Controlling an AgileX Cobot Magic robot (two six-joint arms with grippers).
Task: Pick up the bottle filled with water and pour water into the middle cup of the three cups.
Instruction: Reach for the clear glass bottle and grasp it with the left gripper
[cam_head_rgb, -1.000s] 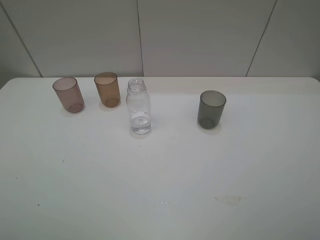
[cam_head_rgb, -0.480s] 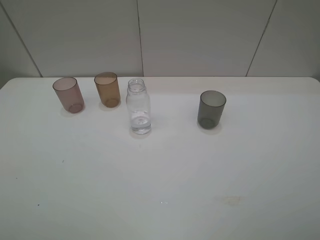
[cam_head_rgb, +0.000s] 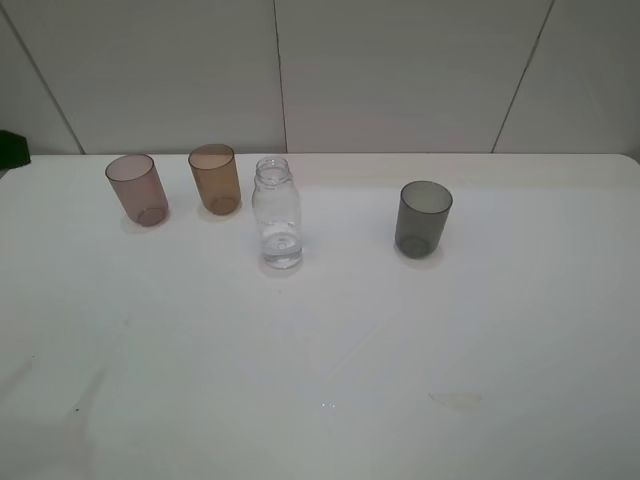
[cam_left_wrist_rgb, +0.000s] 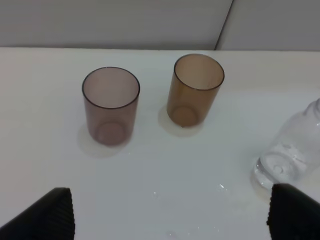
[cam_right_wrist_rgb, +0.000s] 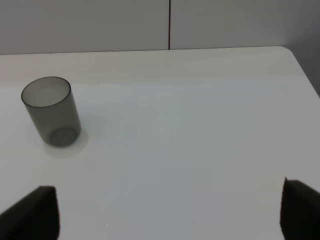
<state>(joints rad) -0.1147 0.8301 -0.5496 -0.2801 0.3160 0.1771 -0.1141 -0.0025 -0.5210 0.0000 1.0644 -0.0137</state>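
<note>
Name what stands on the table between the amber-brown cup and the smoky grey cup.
Only the bottle, nearer the amber-brown cup; the exterior high view shows it.

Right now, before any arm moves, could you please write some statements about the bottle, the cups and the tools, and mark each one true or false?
1. The bottle stands upright and has no cap. True.
2. The amber-brown cup stands between the pinkish cup and the bottle. True.
3. The grey cup lies on its side. False: it stands upright on the table.
4. The left tool is shut on the bottle. False: it is open and empty, and the bottle stands free.
5. The right tool is open. True.
</note>
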